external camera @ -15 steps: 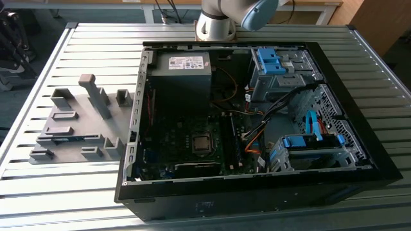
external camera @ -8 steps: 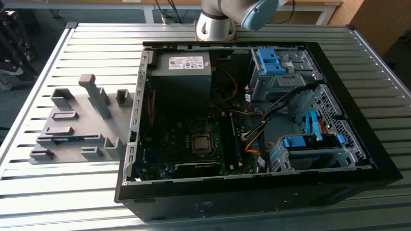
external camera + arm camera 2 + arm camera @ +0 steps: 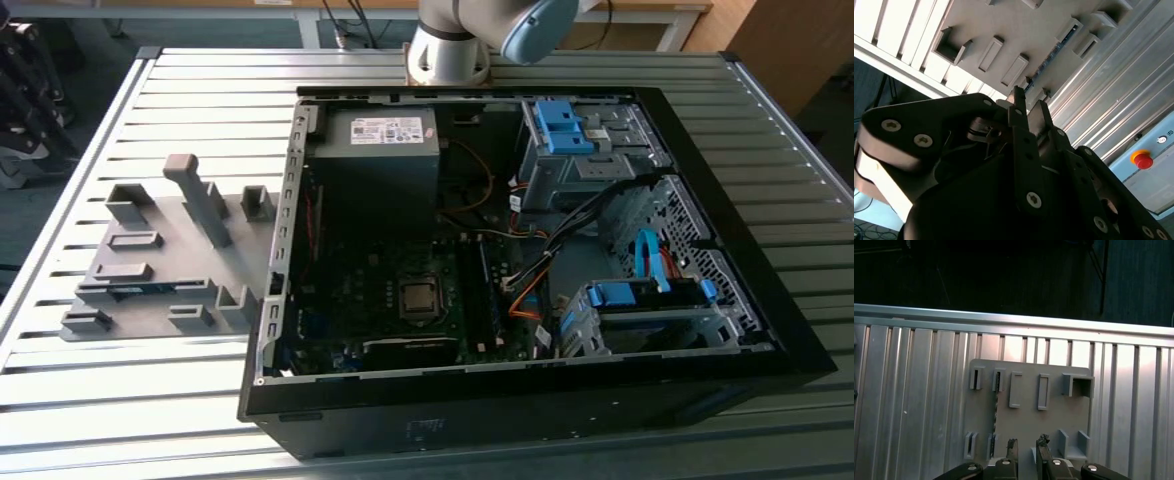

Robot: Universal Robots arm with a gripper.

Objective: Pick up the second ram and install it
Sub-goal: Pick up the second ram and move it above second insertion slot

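In the first wrist view the gripper (image 3: 1027, 446) hangs over the near edge of a grey fixture plate (image 3: 1026, 425). Its two fingertips stand a little apart with nothing between them, so it is open and empty.

Just beyond the fingertips lies the second ram (image 3: 995, 412). It is a thin dark strip set on edge in the plate, held between pairs of small grey slot blocks (image 3: 976, 378) at either end. It lies slightly to one side of the gripper, not under it. The plate rests on the ribbed metal surface (image 3: 914, 405).

By my reading the work is at the approach to the pick-up, and the board has not yet been touched. The grasp calls for the fingers to be centred over the board's thin upper edge. They should close across its flat faces, clear of the blocks at each end.

Farther off, in the exterior view, the open computer case (image 3: 534, 410) lies on its side just beside the plate, with the motherboard (image 3: 387, 290) exposed. I cannot tell from here which memory slot is free. Behind the case stands the arm's base (image 3: 447, 45).

As for writing, the power supply's white label (image 3: 384, 128) carries print that cannot be made out. In the second wrist view, a red stop button (image 3: 1142, 159) sits on a pale panel beside small marks that are equally unreadable.
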